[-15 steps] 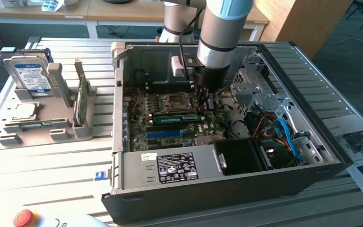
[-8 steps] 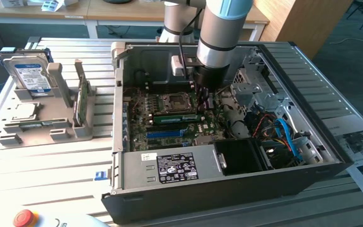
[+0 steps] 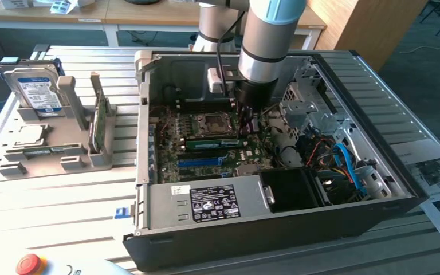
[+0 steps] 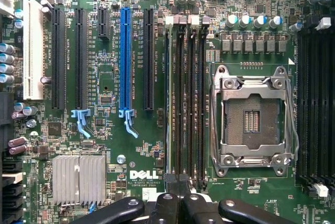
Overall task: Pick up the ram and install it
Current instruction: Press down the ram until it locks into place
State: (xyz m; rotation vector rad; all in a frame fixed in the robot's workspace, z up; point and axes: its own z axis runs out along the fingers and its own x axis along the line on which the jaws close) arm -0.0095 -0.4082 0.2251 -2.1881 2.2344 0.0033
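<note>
Counts: one open computer case (image 3: 403,197); one motherboard (image 4: 136,145); one empty CPU socket (image 4: 253,121); one hard drive (image 3: 35,87) on one grey holder (image 3: 48,152); two ram (image 3: 212,144) sticks; one blue slot (image 4: 125,59); one white slot (image 4: 33,50).

The motherboard (image 4: 136,145) is dark green with one blue expansion slot (image 4: 125,56), one white slot (image 4: 32,48), black memory slots (image 4: 186,93) and a ribbed silver heatsink (image 4: 78,178). The computer case (image 3: 281,229) is black; the hard drive (image 3: 36,86) carries a blue-white label.
</note>
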